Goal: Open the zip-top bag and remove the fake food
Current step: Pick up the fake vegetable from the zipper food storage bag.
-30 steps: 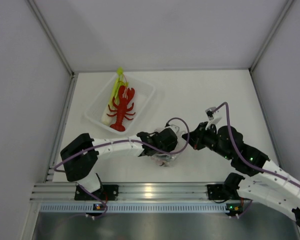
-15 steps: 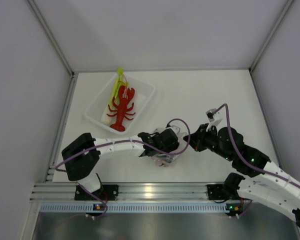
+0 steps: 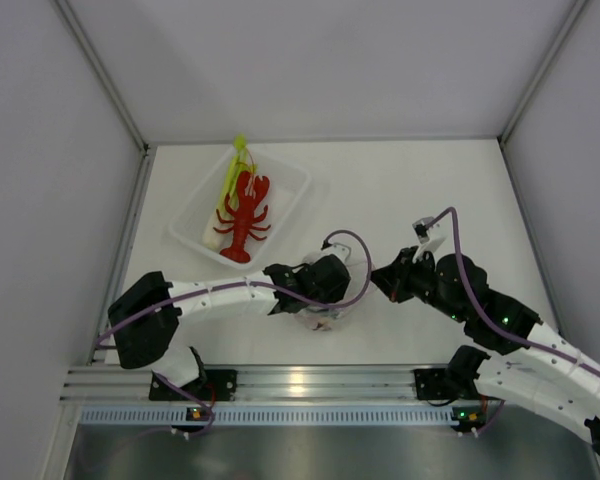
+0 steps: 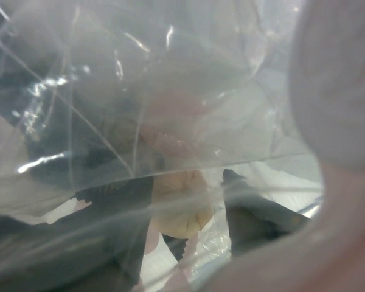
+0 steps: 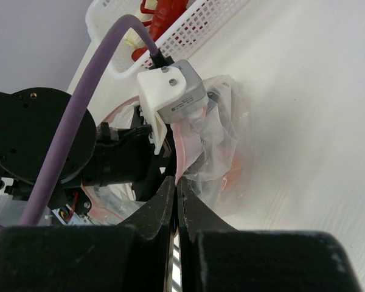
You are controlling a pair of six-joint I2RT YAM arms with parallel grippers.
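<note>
Arms meet low on the table (image 3: 430, 190), and the step in hand, as I judge it, is drawing a last piece out of the zip-top bag (image 5: 222, 137) while its mouth is held apart. The tray (image 3: 285, 185), well beyond the left gripper (image 3: 323, 305), holds the red lobster (image 3: 243, 215) and the leek (image 3: 230, 178). The bag lies crumpled directly under the left gripper, just beside the right gripper (image 5: 177, 182), whose jaws are pressed together on the pink zip strip (image 5: 184, 146). That pinch wants to be firm and to pull gently away from the left arm, so the film goes taut and does not fold over whatever reaches in. The overhead view shows the filled tray but hides most of the bag beneath the left wrist. The right wrist view alone shows the pinch on the strip. The left wrist view best shows the small pinkish-beige round piece (image 4: 177, 210), inside the film and between two dark blurred shapes that may be that gripper's fingers. I cannot tell whether they have closed on it.
</note>
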